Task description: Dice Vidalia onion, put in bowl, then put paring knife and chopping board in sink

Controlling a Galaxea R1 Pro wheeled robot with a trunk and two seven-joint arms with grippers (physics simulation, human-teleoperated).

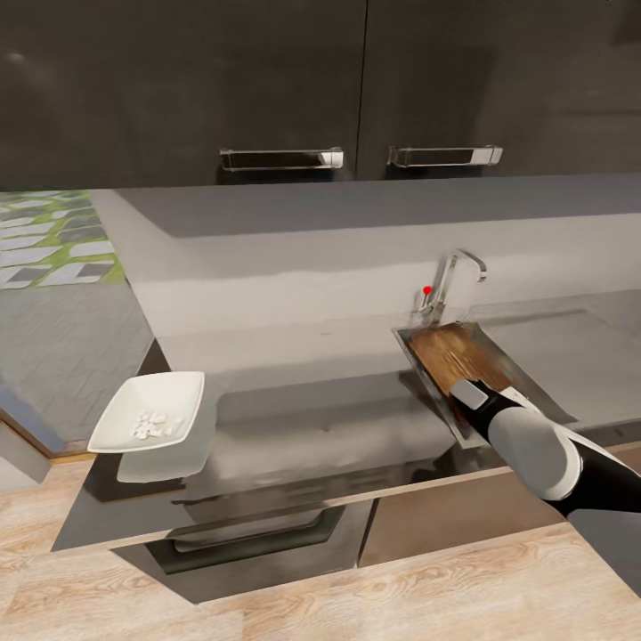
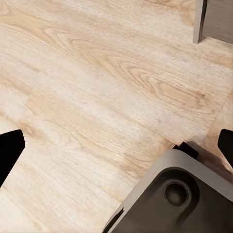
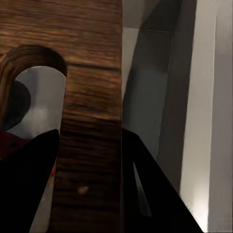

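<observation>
**Board in the sink, gripped by the right fingers**

Holding the chopping board over and inside the sink, tilted, its far end near the tap with the small red knob. Clamping the board's handle end with the right fingers, one dark finger in the oblong slot, the other against the board's outer edge. Showing steel basin wall alongside the board in the right wrist view, and through the slot a dark round shape and a patch of red below it; too little visible to name either.

Resting at the left end of the grey tabletop: the white square bowl, well apart from the sink, with small pale pieces lying in it.

Hanging low over the pale wooden floor: the left fingers, spread wide apart and gripping nothing, with part of the robot's grey base between them.
</observation>
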